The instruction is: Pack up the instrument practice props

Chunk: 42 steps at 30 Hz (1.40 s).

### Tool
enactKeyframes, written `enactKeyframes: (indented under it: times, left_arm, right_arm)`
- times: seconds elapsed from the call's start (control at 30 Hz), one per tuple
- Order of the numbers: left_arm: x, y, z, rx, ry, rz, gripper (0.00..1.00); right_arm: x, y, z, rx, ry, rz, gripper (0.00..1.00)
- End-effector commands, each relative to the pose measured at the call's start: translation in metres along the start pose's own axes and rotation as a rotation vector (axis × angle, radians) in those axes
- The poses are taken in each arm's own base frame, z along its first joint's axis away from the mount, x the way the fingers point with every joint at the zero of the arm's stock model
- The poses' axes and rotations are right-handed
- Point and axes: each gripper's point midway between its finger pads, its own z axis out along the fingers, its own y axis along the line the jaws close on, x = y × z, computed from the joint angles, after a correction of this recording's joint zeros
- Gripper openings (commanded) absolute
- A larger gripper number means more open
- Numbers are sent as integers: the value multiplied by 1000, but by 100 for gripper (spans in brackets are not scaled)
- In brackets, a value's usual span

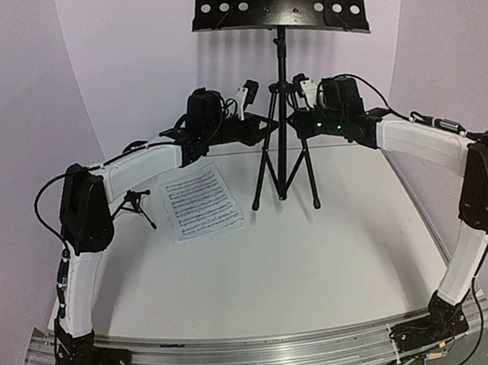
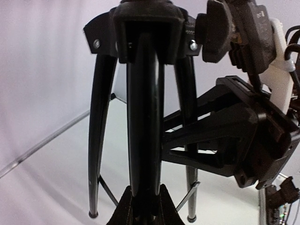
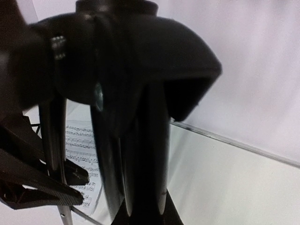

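The tall black music stand stands at the back middle, its perforated desk on top. My left gripper is shut on one tripod leg from the left; in the left wrist view the leg sits between the fingers. My right gripper is shut on the stand from the right; its view shows a leg between its fingers. White sheet music lies flat on the table, left of the stand. The small black mic stand stands further left. The microphone is out of view.
The white table has a metal rail along its near edge. White walls curve round the back. The right gripper body shows close beside the legs in the left wrist view. The sheet music shows in the right wrist view.
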Motion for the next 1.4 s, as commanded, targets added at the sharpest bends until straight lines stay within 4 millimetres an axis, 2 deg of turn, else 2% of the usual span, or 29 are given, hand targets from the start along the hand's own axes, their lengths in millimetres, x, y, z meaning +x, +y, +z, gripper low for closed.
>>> enactKeyframes:
  times: [0.0, 0.17, 0.4, 0.6, 0.9, 1.0, 1.2, 1.37]
  left_arm:
    - [-62, -166, -7, 370, -98, 62, 0]
    - [-46, -183, -13, 382, -49, 111, 0]
    - [-10, -207, -36, 435, 38, 116, 0]
    - [12, -215, -53, 449, 105, 77, 0]
    - [60, -220, -83, 457, 211, -82, 0]
    - [78, -217, -89, 451, 244, -132, 0]
    - [126, -221, -89, 447, 335, -205, 0]
    - [154, -228, -87, 480, 397, -312, 0]
  right_arm:
    - [-82, 150, -81, -450, -252, 32, 0]
    - [-64, 168, -90, -425, -237, -4, 0]
    - [-45, 188, -110, -406, -211, 27, 0]
    - [-6, 208, -127, -362, -127, 132, 0]
    - [47, 211, -128, -340, 20, 395, 0]
    - [70, 212, -135, -306, 98, 420, 0]
    - [117, 208, -139, -253, 206, 501, 0]
    - [141, 200, -142, -219, 262, 611, 0]
